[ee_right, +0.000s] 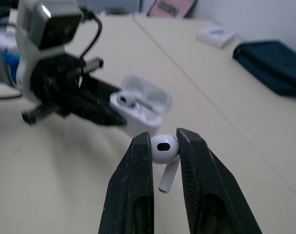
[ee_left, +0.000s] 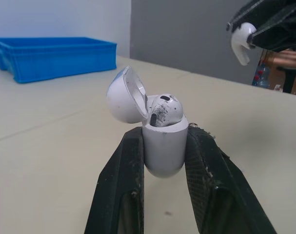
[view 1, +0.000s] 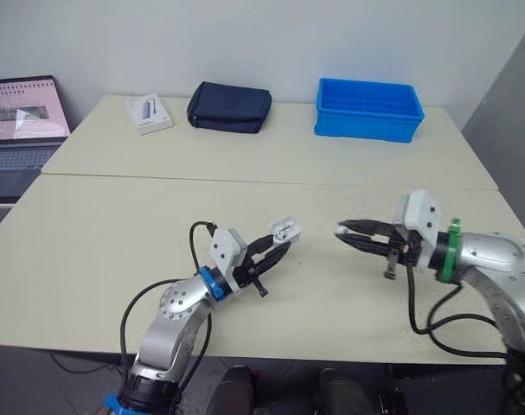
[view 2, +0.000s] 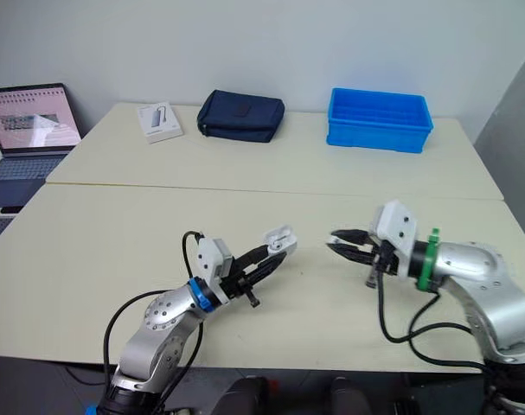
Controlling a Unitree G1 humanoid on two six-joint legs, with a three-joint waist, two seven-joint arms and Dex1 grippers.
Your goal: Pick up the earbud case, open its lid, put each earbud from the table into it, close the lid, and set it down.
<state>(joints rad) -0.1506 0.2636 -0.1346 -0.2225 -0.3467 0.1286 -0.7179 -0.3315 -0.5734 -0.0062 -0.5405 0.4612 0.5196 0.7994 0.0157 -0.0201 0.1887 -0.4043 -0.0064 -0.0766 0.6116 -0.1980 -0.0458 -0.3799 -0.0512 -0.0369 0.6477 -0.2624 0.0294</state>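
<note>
My left gripper is shut on the white earbud case, held above the near table with its lid swung open. One earbud sits in the case. A short way to the right, my right gripper is shut on the second white earbud, its stem hanging below the fingers. That gripper and its earbud hover a little apart from the case, higher than it. From the right wrist the open case lies just beyond the held earbud.
A blue bin stands at the far right of the back table, a dark pouch in the middle and a small white box to its left. A laptop sits off the left edge.
</note>
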